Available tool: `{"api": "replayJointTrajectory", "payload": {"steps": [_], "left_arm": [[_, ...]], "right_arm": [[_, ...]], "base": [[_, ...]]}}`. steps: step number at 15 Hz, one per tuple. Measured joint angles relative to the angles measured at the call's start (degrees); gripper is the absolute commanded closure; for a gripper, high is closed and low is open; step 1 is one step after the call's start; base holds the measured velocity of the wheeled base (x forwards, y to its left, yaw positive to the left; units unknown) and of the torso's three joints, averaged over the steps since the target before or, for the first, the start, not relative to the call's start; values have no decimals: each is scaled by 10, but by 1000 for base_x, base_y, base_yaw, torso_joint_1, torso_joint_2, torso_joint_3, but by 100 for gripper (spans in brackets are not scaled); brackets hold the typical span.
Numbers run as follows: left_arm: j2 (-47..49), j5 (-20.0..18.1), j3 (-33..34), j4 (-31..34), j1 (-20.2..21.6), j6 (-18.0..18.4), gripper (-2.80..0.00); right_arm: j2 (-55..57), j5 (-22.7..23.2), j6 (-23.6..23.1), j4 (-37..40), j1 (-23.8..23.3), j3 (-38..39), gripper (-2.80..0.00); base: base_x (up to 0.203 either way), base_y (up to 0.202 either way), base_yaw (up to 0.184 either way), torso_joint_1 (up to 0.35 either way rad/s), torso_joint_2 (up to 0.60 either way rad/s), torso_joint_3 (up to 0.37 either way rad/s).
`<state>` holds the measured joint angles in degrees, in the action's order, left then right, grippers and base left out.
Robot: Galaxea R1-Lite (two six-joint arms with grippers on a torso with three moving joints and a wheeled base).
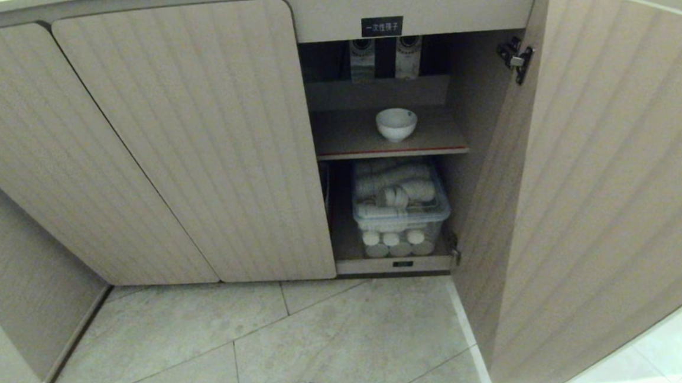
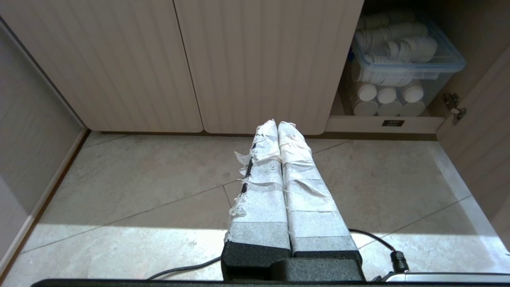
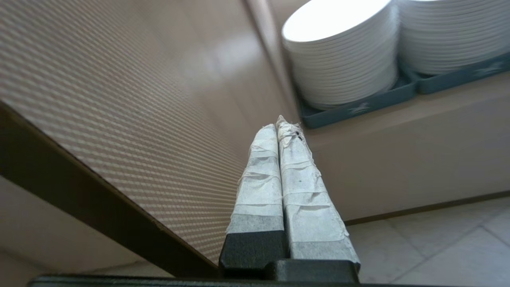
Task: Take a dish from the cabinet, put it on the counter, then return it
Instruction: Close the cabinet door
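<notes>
One door of the cabinet point(image 1: 184, 142) stands swung wide on the right, and shutting it is all that you have left to do. Your dish point(image 1: 396, 123), the little white bowl, sits upright on the inner shelf point(image 1: 349, 137), alone there, with nothing near its rim. So by my read the opening is done, and the lift, the set-down on the counter and the return are all behind you; the counter itself is not clearly in view from the head camera.

Your right gripper point(image 3: 282, 124) has its taped fingers pressed together, holding nothing, and it sits close beside the fluted face of the open door point(image 3: 119, 99), aimed towards stacked white plates point(image 3: 342, 52) on a dark tray point(image 3: 358, 107) across the way. It does not show in the head view at all. Your left gripper point(image 2: 277, 125) is likewise closed and empty, parked low over the tiled floor point(image 2: 139, 179) in front of the shut doors.

Below the shelf you have a clear lidded bin point(image 1: 401, 208) packed with white sleeves of what look like paper cups. On writing: a small black label point(image 1: 382, 26) above the opening carries white Chinese characters, too small for you to read with confidence. Two printed packets point(image 1: 386, 55) stand at the back of the top level, their text illegible.
</notes>
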<state>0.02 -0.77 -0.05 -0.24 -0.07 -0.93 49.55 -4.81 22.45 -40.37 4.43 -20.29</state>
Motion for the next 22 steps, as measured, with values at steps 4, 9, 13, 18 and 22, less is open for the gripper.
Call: {"api": "replayJointTrajectory", "payload": {"steps": [4,9,13,18,22], "left_arm": [[0,0,0,0,0,0,0],[0,0,0,0,0,0,0],[0,0,0,0,0,0,0],[0,0,0,0,0,0,0],[0,0,0,0,0,0,0]], "right_arm": [[1,1,12,-5,51,9,0],[27,1,39,-5,92,10,0],[84,3,70,-38,94,1,0],[170,0,109,-61,94,-58,0],[224,1,136,-59,103,-92,0]], "base": [[0,0,0,0,0,0],[0,0,0,0,0,0],[0,0,0,0,0,0],[0,0,0,0,0,0],[0,0,0,0,0,0]]}}
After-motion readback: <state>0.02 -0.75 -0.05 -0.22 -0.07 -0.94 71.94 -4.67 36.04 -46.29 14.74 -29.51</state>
